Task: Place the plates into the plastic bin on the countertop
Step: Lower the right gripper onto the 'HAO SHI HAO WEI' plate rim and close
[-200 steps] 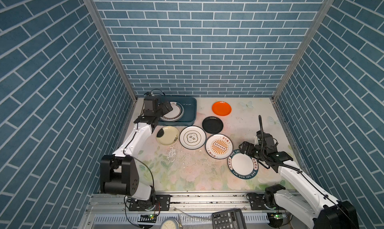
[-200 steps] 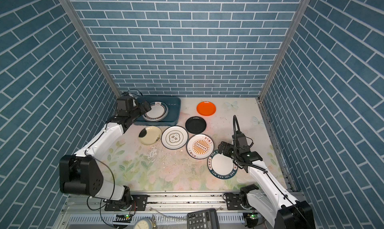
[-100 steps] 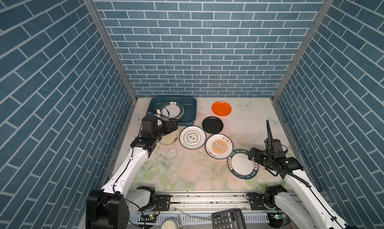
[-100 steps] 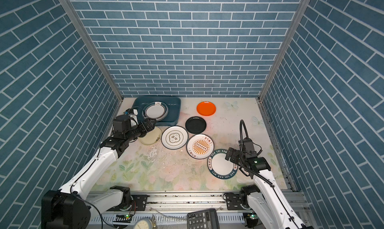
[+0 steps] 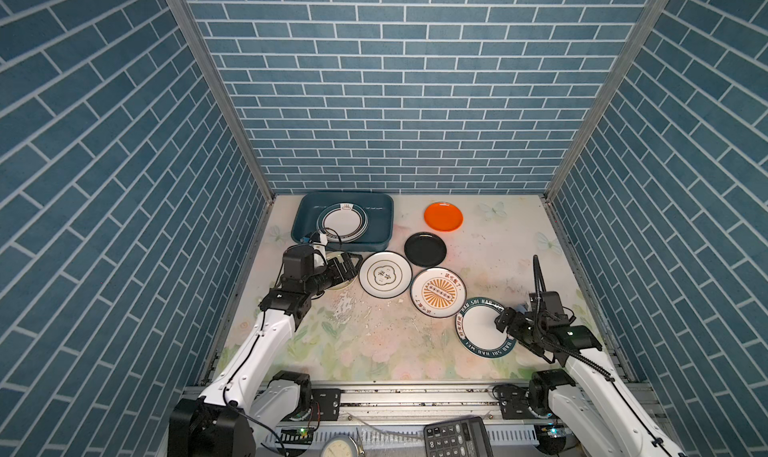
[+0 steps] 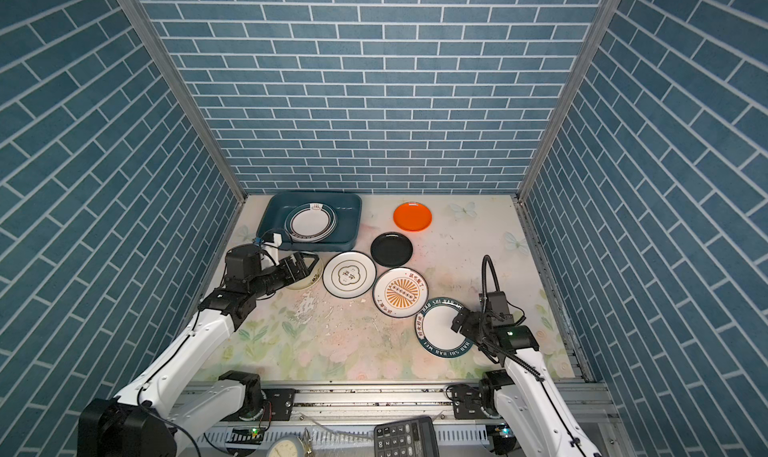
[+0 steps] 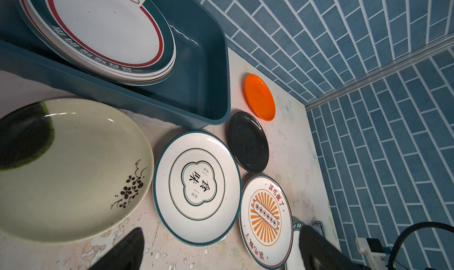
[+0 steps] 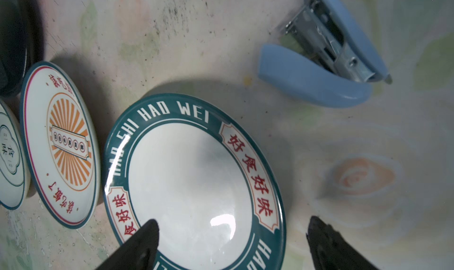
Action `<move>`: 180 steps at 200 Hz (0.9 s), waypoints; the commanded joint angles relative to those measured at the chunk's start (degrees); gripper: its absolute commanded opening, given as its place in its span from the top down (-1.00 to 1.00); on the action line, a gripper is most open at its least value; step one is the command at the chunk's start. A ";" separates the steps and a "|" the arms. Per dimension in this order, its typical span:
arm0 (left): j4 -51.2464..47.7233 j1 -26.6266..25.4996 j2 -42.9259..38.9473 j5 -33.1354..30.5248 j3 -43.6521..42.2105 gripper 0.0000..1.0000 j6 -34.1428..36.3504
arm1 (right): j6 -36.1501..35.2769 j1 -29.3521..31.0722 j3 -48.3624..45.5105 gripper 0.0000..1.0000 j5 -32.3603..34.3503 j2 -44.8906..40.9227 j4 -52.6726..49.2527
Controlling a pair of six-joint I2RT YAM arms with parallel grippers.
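The teal plastic bin stands at the back left of the countertop and holds a stack of teal-rimmed plates. My left gripper is open and empty, well above the cream plate. Beside that lie a white teal-rimmed plate, a sunburst plate, a black plate and an orange plate. My right gripper is open astride the rim of the lettered teal-banded plate, one finger over its white middle, the other outside it.
A light blue stapler lies just beyond the lettered plate, close to my right gripper. Blue brick walls close in the back and both sides. A calculator and a round dial sit below the front rail.
My left gripper has come away from the bin, empty, and moved down over the cream plate. My right gripper has shifted towards the front along the lettered plate's right edge.
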 commanded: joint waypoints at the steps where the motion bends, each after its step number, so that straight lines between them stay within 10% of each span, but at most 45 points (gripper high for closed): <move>1: 0.95 -0.23 0.44 2.34 0.52 -0.99 -0.54 | 3.62 -0.34 -2.21 -0.81 -2.11 -2.70 2.19; 180: 0.03 -0.23 0.82 4.08 0.70 -0.99 -2.25 | 6.46 -0.96 -6.22 0.46 -1.75 -5.56 -0.14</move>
